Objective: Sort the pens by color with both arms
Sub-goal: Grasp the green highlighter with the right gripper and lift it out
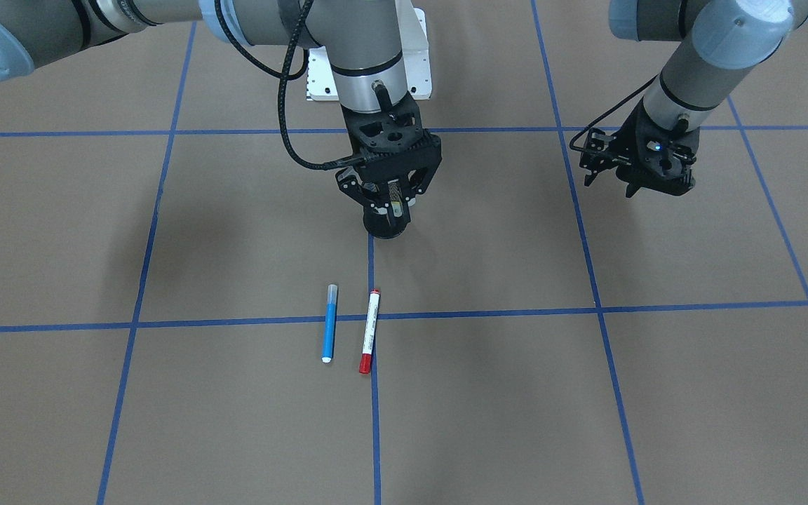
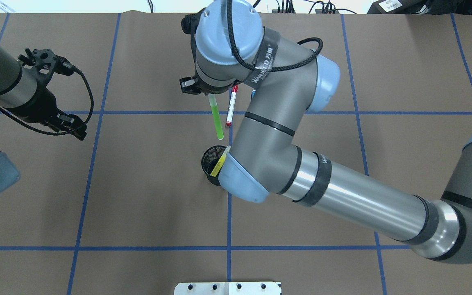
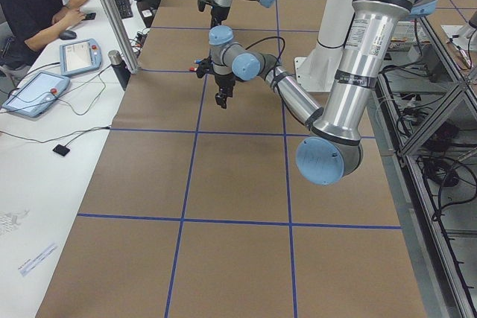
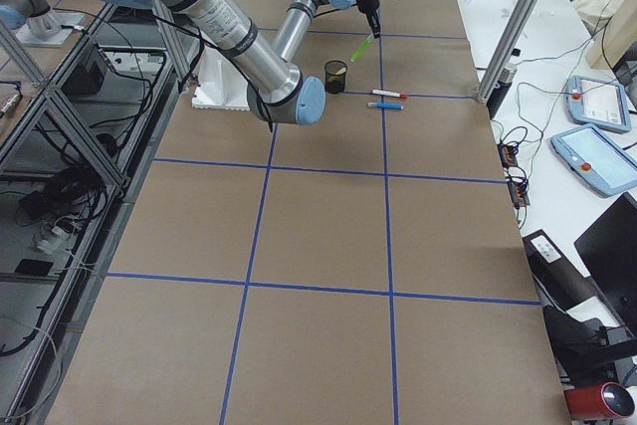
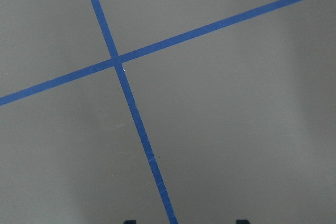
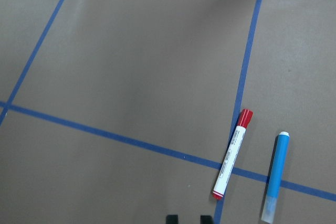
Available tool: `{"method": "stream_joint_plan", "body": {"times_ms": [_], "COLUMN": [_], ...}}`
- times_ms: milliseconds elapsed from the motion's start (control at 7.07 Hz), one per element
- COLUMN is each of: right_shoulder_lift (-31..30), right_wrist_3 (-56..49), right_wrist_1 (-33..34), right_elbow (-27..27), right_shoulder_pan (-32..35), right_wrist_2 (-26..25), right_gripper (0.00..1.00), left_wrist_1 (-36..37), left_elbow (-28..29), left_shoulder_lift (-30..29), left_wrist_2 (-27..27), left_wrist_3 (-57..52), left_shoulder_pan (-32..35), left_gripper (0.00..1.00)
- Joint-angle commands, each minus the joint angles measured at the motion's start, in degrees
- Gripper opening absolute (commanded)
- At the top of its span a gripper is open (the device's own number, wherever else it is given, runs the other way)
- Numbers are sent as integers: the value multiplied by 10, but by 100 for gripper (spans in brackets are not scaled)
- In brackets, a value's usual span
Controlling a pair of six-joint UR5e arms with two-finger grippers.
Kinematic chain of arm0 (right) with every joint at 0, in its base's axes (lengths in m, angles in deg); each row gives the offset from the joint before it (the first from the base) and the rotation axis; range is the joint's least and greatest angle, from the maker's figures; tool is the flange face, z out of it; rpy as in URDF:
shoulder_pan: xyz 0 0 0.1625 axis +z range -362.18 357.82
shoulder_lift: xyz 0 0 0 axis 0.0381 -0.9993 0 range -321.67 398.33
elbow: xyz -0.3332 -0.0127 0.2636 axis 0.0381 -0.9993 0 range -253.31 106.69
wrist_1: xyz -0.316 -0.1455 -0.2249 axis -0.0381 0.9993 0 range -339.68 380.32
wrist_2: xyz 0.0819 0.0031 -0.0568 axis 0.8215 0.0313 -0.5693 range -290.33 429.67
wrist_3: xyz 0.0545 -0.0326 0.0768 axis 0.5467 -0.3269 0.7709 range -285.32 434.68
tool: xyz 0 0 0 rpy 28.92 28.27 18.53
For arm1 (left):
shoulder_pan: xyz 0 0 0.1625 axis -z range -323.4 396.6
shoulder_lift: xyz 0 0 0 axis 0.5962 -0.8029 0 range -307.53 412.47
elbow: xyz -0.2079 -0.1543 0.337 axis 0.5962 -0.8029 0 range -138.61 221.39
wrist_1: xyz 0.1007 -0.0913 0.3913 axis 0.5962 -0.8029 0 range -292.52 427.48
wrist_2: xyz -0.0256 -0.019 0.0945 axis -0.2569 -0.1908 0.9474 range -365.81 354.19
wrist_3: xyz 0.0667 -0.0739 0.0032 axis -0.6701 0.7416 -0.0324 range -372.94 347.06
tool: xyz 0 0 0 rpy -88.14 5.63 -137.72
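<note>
- As you look across the table at the robot, its right arm (image 2: 342, 196) stretches long over the middle of the surface, bent at the elbow, with the wrist pointing down at a slant.
- The right gripper (image 1: 390, 203) hangs high above the table near the black mesh cup (image 2: 210, 162). Its fingers are pinched on the upper end of the green pen (image 2: 216, 119), which slants down, clear of the surface.
- The left arm (image 1: 698, 70) stands well off to the side, its wrist angled downward.
- The left gripper (image 1: 611, 179) hovers over bare table, jaws spread wide with nothing between them.
- You find the yellow pen (image 2: 218, 164) leaning inside the cup.
- The blue pen (image 1: 330, 322) and the white pen with red cap (image 1: 369, 331) lie flat side by side on your side of the cup, near each other but apart. Both cross a blue tape line (image 1: 165, 324).
- The table (image 1: 691, 407) is covered in brown paper, and the tape marks it into large squares.
- Along one long edge you see a white bench with control pads (image 3: 78, 55) and a seated person (image 3: 33, 5).
- Metal frame posts (image 3: 112, 13) rise beside the bench.
</note>
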Motion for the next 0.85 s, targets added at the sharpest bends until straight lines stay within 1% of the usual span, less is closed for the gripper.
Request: {"method": "stream_joint_plan", "body": {"times_ms": [0, 283, 424, 566, 707], "right_shoulder_lift": [28, 30, 30, 34, 45], "right_wrist_3": [44, 48, 48, 46, 47], "right_wrist_1": [-22, -78, -89, -92, -106], "right_elbow": [-62, -140, -156, -178, -205], "right_shoulder_pan": [21, 36, 44, 46, 46], "right_wrist_2": [32, 57, 80, 91, 92], "right_gripper": [0, 0, 0, 0, 0], "left_wrist_1": [0, 0, 0, 0, 0], "left_elbow": [0, 0, 0, 0, 0], "left_shoulder_lift": [1, 1, 1, 1, 2], "left_wrist_2": [0, 1, 1, 1, 1], "left_wrist_3": [0, 0, 1, 1, 0], "left_shoulder_pan": [0, 0, 0, 0, 0], "left_gripper": [72, 72, 73, 73, 73]}}
